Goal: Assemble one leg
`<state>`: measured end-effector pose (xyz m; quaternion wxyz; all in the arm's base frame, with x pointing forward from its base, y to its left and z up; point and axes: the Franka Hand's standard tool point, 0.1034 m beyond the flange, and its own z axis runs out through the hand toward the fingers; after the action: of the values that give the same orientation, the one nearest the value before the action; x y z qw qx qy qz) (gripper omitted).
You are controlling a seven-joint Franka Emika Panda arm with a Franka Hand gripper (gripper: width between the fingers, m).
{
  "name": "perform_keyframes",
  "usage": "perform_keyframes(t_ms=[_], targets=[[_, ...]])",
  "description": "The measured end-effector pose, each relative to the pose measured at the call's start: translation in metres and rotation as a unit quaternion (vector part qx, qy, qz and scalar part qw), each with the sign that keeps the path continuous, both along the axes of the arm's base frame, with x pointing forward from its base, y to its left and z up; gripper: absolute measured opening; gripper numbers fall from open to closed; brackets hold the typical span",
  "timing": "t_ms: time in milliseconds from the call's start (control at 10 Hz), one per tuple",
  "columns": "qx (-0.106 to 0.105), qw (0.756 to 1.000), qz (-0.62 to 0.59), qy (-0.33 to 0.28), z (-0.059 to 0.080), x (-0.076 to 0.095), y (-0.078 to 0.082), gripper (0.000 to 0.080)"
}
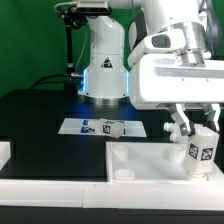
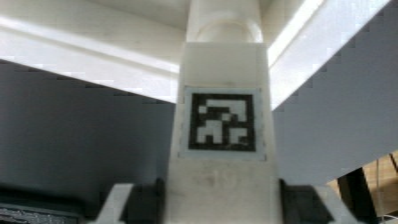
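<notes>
My gripper (image 1: 199,131) is shut on a white leg (image 1: 202,152) with a black-and-white tag on its side. It holds the leg upright over the right part of the large white tray-like part (image 1: 140,160), the leg's lower end at or near the tray's floor. In the wrist view the leg (image 2: 226,110) fills the middle, its tag facing the camera, with the two fingers (image 2: 125,200) pressed on both sides. Another leg (image 1: 109,128) lies on the marker board (image 1: 75,127).
The robot's white base (image 1: 105,65) stands behind the marker board. A white block (image 1: 4,152) sits at the exterior view's left edge. A white strip (image 1: 60,200) runs along the table's front. A black stand (image 1: 68,40) rises at the back.
</notes>
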<state>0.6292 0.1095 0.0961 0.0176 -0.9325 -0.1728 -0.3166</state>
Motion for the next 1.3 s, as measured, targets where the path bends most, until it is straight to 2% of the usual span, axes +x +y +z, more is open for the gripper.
perform_keyframes(t_ms=[100,200,300,400,500,600,1000,1300], targets=[[-0.001,1.0,0.0,0.004,-0.002,-0.001,0.0,0.0291],[-0.001,1.0,0.0,0.004,-0.002,-0.001,0.0,0.0384],[-0.001,1.0,0.001,0.006,-0.002,-0.001,0.0,0.0558],[-0.003,1.0,0.002,0.024,-0.004,-0.003,0.001,0.0558],[-0.004,0.999,-0.002,0.045,0.001,0.001,0.002,0.0633],[-0.006,0.997,-0.004,0.075,0.006,0.004,0.004,0.0645],[-0.017,0.969,-0.017,0.247,0.001,0.017,0.012,0.0649],[-0.03,0.945,-0.012,0.325,-0.013,0.013,0.005,0.0649]])
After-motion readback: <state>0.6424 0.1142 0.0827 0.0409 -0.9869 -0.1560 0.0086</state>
